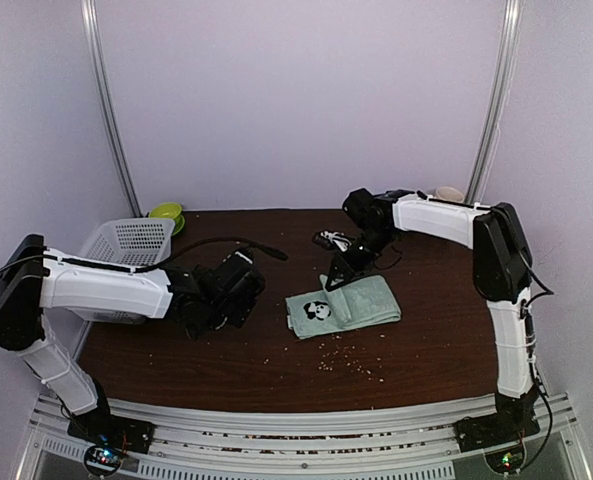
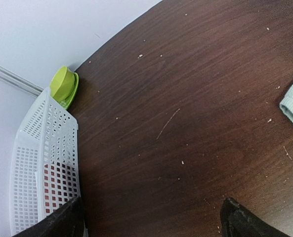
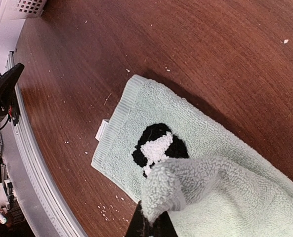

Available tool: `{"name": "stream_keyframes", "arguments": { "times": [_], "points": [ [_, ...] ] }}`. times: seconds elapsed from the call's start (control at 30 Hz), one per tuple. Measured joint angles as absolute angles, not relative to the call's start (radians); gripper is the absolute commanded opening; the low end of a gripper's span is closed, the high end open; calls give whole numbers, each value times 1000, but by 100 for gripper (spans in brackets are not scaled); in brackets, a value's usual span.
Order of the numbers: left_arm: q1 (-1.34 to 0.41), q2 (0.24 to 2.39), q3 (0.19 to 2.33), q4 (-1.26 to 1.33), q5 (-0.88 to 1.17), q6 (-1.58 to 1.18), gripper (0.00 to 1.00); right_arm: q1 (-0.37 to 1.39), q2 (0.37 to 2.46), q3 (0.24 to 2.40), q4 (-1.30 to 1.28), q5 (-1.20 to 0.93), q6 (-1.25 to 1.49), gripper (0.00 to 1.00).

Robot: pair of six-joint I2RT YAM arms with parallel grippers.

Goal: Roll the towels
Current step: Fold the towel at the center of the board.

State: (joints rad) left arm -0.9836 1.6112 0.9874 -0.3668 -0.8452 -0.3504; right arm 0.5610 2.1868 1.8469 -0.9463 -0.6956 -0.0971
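Right gripper (image 3: 151,226): clamped on a raised fold of the small pale mint-green terry towel (image 3: 156,103).
Left gripper (image 2: 151,219): jaws wide apart, empty.
Towel: panda patch showing, frame centre.

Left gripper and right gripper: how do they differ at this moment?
The left gripper is open and holds nothing; the right gripper is shut on a lifted fold of the mint-green towel. The left gripper hangs over the table, apart from the towel; the right gripper is at it. Both are dark two-finger grippers.
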Motion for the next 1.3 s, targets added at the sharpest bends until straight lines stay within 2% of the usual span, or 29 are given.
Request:
{"name": "stream_keyframes", "arguments": {
  "times": [1.07,1.13,1.3],
  "points": [
    [-984,1633,987,-367,-845,-351,98,604,2279,1930,-923,-789,-70,1],
    [-984,1634,987,-367,-845,-351,98,605,2284,1937,-923,-790,-70,4],
    [-984,1635,987,-367,-845,-355,98,608,2304,1943,-914,-796,-55,20]
  ]
}}
